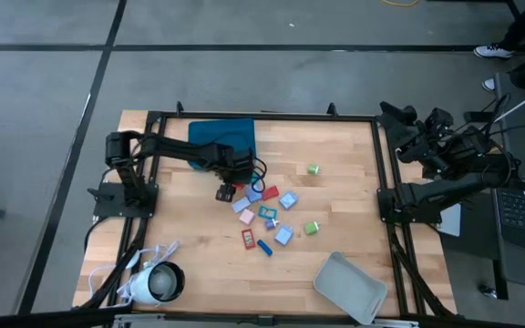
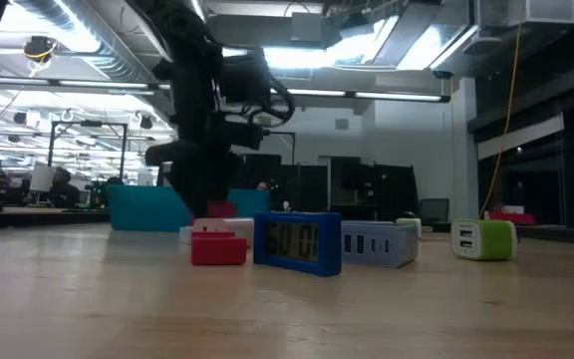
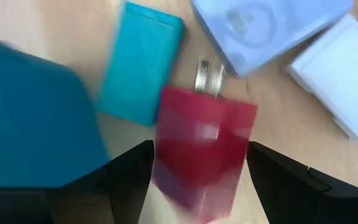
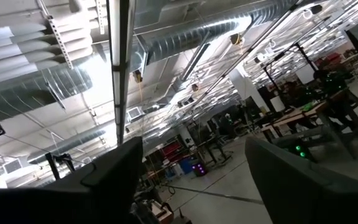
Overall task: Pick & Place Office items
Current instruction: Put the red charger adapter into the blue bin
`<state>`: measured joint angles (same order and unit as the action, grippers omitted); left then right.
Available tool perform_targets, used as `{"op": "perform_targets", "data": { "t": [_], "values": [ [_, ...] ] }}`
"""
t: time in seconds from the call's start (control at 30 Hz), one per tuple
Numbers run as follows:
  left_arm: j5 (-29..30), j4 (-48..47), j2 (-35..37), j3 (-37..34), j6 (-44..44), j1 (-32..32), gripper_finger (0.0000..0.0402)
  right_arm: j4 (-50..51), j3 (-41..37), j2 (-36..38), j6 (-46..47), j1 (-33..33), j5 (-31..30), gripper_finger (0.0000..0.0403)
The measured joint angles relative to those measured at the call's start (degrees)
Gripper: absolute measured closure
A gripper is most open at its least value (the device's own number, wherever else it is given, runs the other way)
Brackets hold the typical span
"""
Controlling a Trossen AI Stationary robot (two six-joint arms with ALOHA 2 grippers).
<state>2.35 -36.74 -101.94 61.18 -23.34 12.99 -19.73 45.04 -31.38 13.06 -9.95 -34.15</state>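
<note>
My left end effector (image 3: 194,163) hangs with fingers apart, straddling a red plug adapter (image 3: 201,149) on the tabletop (image 3: 55,25). It looks light, rigid and smooth; I'd pinch its 2 flat sides, clear of the prongs.

A wooden table (image 1: 335,146) carries scattered office items (image 1: 267,217), a teal tray (image 1: 221,132) far, a grey tray (image 1: 350,286) near-right, and a white corded device (image 1: 158,282), perhaps a lamp, near-left.
</note>
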Motion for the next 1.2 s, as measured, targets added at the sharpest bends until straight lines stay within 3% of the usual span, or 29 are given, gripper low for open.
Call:
{"op": "perform_targets", "data": {
  "t": [0.43,0.53,0.7,0.77,0.97,1.2],
  "values": [
    [-0.6,1.9,-0.4,-0.1,3.9,0.0,0.0161,0.0,0.0,0.0,0.0,0.0,0.7,0.0115],
    [-0.9,2.7,-0.4,-0.1,5.5,0.0,0.0195,0.0,0.0,0.0,0.0,0.0,0.7,0.0115],
    [-1.1,2.7,-0.3,0.0,7.5,-0.3,0.0293,0.0,0.0,0.0,0.0,0.0,0.7,0.0115],
    [-3.4,1.9,-0.3,0.4,9.9,-0.5,0.0293,-0.3,0.0,0.0,0.0,0.0,0.7,0.0115],
    [-10.6,-4.9,-0.3,6.1,14.2,-2.3,0.0293,-0.9,0.0,0.0,0.0,0.0,0.7,0.0115],
    [-8.7,-11.1,-0.1,18.1,17.0,-3.9,0.0293,-0.9,0.0,0.0,-0.2,0.0,2.0,0.0115]
  ]
}}
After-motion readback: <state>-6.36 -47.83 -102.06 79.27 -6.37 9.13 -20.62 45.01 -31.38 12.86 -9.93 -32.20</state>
